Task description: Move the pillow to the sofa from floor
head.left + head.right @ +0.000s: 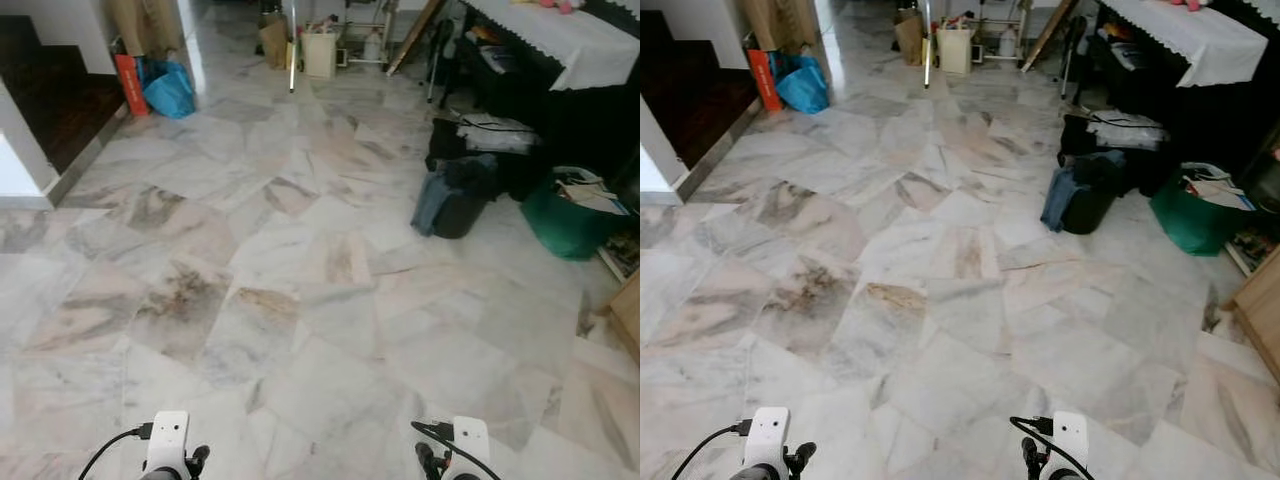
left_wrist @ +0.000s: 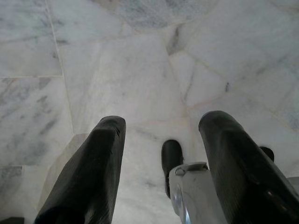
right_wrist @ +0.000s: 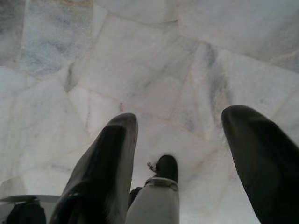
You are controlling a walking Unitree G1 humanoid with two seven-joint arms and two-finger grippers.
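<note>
- Left gripper (image 2: 161, 135) hangs low over the marble floor (image 1: 300, 300), fingers (image 2: 93, 172) spread apart, holding nothing; right gripper (image 3: 180, 135) likewise, jaws open and empty.
- Dark bags (image 1: 455, 195) and a green bag (image 1: 565, 225) sit beside the white-clothed table (image 1: 570, 40); possibly laundry, hard to tell.
- Blue bag (image 1: 168, 88) lies far left by the wall.

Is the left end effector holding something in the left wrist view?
No, the left end effector is open, and between its two black fingers there is just the marble floor and a white-and-black piece of equipment.
</note>
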